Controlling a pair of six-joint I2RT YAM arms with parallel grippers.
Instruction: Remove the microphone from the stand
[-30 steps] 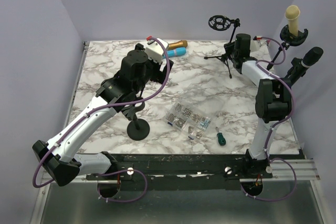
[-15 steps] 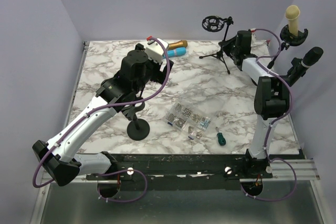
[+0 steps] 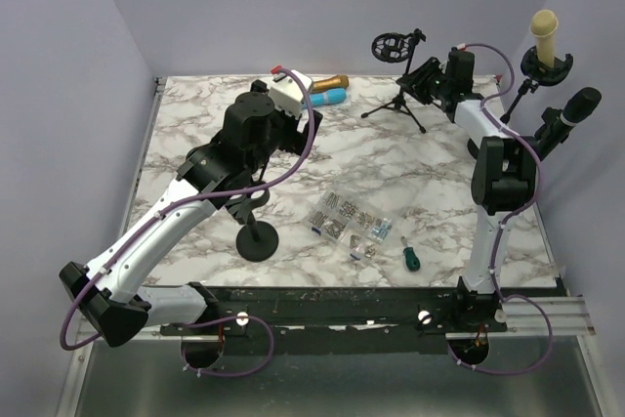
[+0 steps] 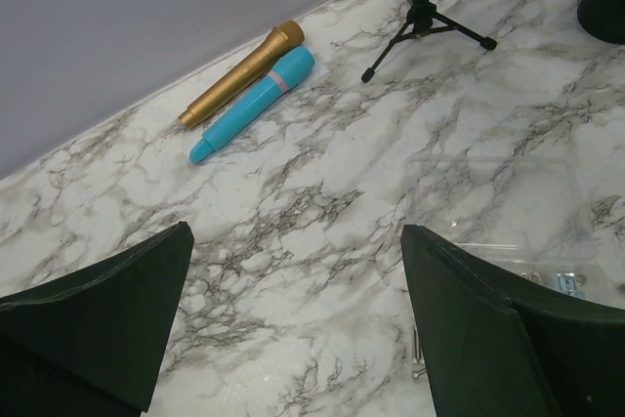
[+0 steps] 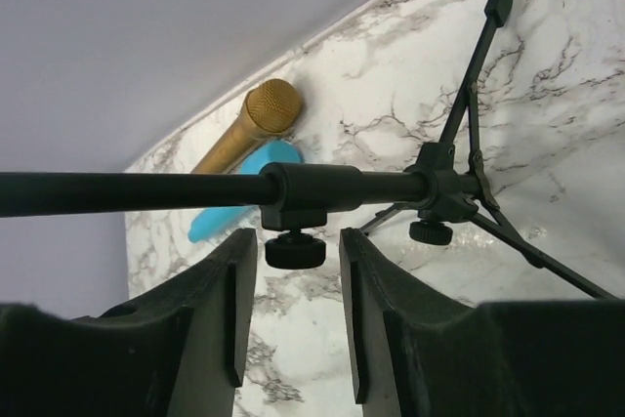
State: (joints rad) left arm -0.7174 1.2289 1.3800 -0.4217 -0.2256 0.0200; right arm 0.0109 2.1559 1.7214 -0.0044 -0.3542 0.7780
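Beside the tripod stand (image 5: 303, 187), right hand (image 5: 298, 237) narrowly parted; left hand (image 4: 296, 233) wide open.

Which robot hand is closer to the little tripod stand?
Right. The right gripper has its fingers just short of the tripod stand's pole. The left gripper is far off to the stand's left.

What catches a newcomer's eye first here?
The right gripper is open beside a tripod stand at the far right of the table, its ring mount empty. A gold microphone and a blue microphone lie side by side at the far edge, beyond the open left gripper.
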